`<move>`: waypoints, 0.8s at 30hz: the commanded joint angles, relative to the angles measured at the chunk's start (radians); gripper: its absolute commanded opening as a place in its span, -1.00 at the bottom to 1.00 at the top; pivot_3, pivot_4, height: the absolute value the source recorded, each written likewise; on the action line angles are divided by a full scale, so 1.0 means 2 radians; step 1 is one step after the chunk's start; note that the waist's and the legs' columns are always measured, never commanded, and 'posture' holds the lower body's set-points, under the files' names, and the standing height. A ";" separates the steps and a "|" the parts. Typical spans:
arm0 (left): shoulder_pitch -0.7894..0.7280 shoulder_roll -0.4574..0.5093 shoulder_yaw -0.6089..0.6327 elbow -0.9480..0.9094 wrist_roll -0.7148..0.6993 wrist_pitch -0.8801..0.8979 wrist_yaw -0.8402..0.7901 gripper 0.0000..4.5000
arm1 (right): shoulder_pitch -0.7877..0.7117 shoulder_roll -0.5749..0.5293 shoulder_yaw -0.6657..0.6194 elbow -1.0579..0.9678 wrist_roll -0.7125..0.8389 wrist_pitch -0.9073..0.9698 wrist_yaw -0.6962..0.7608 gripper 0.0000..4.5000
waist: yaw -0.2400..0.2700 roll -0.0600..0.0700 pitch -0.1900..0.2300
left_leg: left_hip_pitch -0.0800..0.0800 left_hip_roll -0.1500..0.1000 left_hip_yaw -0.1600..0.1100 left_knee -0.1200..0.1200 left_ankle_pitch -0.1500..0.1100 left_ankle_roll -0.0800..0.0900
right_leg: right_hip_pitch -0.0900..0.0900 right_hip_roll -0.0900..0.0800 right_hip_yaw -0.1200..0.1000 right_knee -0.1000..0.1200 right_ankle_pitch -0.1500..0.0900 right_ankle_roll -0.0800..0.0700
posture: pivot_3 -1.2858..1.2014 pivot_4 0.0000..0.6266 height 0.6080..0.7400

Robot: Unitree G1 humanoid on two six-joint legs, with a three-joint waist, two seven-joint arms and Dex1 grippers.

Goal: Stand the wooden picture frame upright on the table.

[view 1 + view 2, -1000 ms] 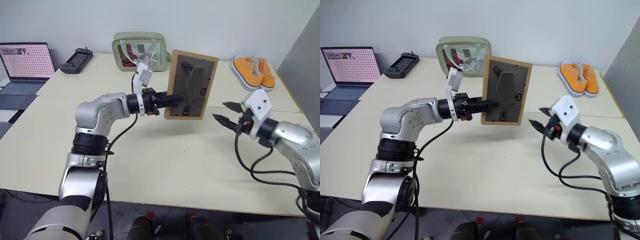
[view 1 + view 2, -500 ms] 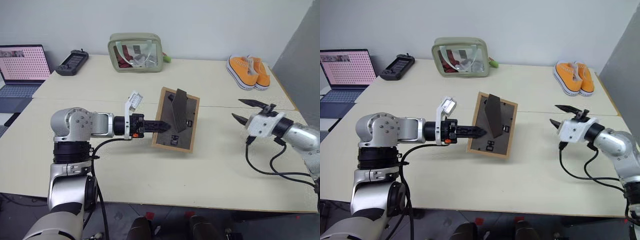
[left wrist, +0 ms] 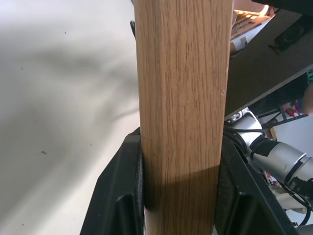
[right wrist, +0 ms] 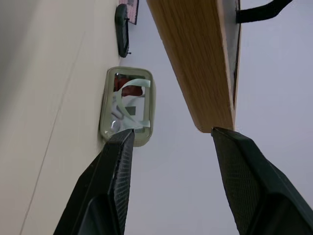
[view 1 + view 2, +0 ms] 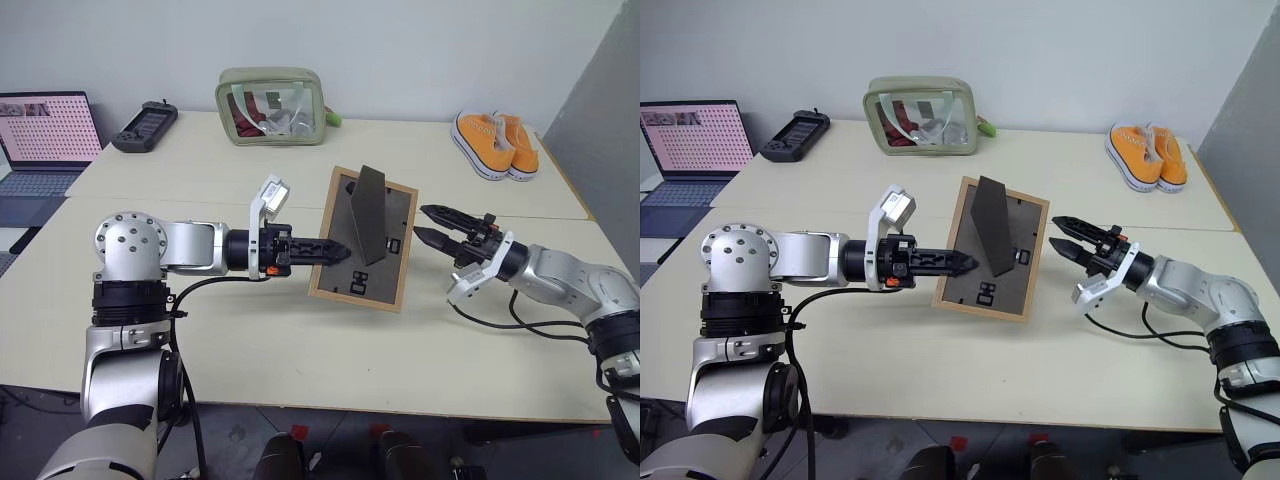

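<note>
1 light-wood frame (image 5: 365, 240) (grey back, prop out) pinched by left gripper (image 5: 338, 251); right gripper (image 5: 425, 223) spread

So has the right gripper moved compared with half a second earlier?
Yes. The right gripper has turned to face the wooden picture frame, ending beside its edge.

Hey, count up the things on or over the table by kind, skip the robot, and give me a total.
wooden picture frame: 1
orange shoes: 2
green see-through pouch: 1
black handheld controller: 1
laptop: 1
Total: 6
</note>
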 commanded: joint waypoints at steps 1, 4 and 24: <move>-0.012 0.006 0.012 0.008 -0.058 0.002 0.039 -0.43 | -0.025 -0.009 -0.001 -0.002 -0.010 0.006 -0.046 0.16 | 0.000 0.000 0.000 | 0.000 0.000 0.000 0.000 0.000 0.000 | 0.000 0.000 0.000 0.000 0.000 0.000 | 0.03 -0.52 1.00; -0.011 0.007 0.010 0.010 -0.080 0.002 0.060 -0.43 | -0.032 -0.013 0.002 0.002 -0.010 0.009 -0.061 0.16 | 0.000 0.000 0.000 | 0.000 0.000 0.000 0.000 0.000 0.000 | 0.000 0.000 0.000 0.001 0.000 0.000 | 0.03 -0.52 1.00; -0.023 0.011 -0.019 0.016 -0.154 -0.017 0.112 -0.43 | -0.069 0.028 0.061 -0.014 -0.053 0.049 -0.105 0.66 | -0.001 0.000 0.000 | 0.001 -0.001 0.000 0.000 0.000 0.000 | 0.000 0.000 0.000 0.002 0.000 0.000 | 0.03 -0.52 1.00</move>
